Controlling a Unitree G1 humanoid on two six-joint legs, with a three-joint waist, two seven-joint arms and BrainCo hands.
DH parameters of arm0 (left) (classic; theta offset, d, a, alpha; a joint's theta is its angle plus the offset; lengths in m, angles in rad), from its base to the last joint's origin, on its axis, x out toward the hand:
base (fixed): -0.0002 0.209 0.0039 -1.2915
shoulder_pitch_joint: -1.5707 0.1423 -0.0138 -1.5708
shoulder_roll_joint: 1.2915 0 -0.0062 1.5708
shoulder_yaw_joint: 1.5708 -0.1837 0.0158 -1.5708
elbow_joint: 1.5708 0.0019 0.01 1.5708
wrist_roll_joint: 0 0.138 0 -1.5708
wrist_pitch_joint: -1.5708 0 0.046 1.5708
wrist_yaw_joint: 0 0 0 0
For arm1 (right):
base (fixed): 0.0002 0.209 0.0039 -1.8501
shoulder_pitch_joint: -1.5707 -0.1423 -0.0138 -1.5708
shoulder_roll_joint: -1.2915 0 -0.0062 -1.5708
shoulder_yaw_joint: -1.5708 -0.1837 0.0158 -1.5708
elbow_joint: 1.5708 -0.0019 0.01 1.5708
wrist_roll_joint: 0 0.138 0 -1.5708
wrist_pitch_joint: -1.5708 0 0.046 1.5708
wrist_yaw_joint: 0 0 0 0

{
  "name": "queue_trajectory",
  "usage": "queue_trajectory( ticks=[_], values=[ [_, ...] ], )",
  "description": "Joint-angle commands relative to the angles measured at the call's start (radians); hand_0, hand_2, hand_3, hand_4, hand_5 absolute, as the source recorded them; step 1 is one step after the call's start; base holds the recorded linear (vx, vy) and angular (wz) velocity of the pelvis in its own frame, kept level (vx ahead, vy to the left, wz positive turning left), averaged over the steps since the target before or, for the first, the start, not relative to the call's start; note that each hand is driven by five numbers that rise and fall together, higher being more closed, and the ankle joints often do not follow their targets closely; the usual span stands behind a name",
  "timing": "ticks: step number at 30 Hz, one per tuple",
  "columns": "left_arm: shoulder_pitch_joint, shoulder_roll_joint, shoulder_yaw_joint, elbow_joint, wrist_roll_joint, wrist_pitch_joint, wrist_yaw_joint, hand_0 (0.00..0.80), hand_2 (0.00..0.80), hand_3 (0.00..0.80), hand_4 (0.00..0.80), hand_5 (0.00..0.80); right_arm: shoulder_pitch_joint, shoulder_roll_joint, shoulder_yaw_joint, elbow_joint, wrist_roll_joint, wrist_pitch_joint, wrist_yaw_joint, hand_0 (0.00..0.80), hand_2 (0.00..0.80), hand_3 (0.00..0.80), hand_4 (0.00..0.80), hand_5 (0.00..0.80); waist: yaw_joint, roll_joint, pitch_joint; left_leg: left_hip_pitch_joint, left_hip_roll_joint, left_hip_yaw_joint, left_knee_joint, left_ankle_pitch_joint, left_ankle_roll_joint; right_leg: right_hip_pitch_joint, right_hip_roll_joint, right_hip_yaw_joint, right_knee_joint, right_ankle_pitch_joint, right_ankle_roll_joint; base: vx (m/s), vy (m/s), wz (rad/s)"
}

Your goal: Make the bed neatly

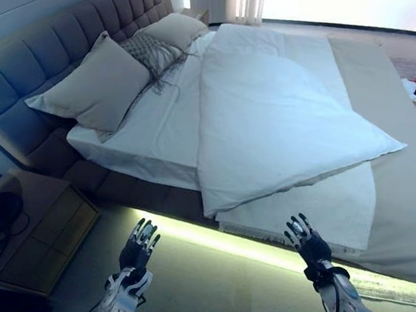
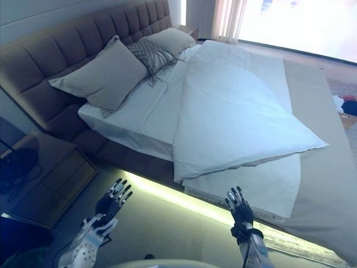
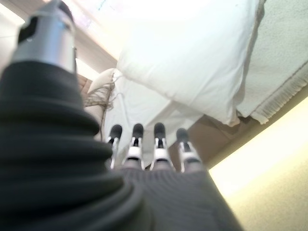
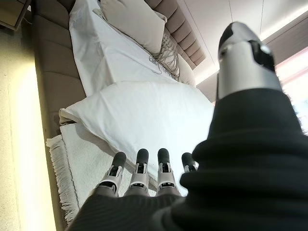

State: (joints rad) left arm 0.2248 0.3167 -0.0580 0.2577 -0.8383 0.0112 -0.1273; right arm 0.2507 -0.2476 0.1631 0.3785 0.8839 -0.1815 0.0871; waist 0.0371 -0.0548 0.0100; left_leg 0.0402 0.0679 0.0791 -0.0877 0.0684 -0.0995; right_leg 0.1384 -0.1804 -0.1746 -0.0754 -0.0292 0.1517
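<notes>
Two plump pillows [image 1: 96, 86]; smooth white duvet [image 1: 278, 119] lies askew.

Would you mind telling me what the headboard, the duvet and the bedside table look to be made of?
Headboard: padded upholstery, probably matte fabric, going by the tufted square panels. Duvet: soft white cloth with a filling, judging by its puffy, creased surface. Bedside table: seemingly wood or wood-look board, smooth brown with flat drawer fronts.

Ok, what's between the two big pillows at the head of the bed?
A knitted grey cushion with loose fringe lies between the near pillow and the far pillow, leaning against the headboard; both eye views show it.
</notes>
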Motion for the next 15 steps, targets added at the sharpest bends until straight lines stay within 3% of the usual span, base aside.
queue_trajectory(
  ticks=[1,15],
  values=[
    [-0.053,0.011,0.026,-0.007,0.013,-0.032,0.001,0.000,0.000,0.000,0.000,0.000,-0.050,-0.014,-0.039,-0.047,-0.022,-0.037,0.005,0.000,0.000,0.000,0.000,0.000,-0.006,0.029,-0.006,0.000,-0.013,0.043,0.000,-0.015,0.044,-0.100,0.027,-0.033,-0.002,0.146,-0.005,0.000,0.000,0.00],
    [-0.029,0.025,0.031,-0.024,0.006,0.001,-0.067,0.000,0.000,0.000,0.000,0.000,-0.027,-0.023,-0.049,-0.086,0.025,-0.043,-0.034,0.000,0.000,0.000,0.000,0.000,0.030,0.045,-0.009,-0.015,-0.014,0.009,0.024,-0.009,0.034,-0.095,0.011,-0.072,-0.001,0.142,-0.001,0.023,-0.001,0.05]
  ],
)
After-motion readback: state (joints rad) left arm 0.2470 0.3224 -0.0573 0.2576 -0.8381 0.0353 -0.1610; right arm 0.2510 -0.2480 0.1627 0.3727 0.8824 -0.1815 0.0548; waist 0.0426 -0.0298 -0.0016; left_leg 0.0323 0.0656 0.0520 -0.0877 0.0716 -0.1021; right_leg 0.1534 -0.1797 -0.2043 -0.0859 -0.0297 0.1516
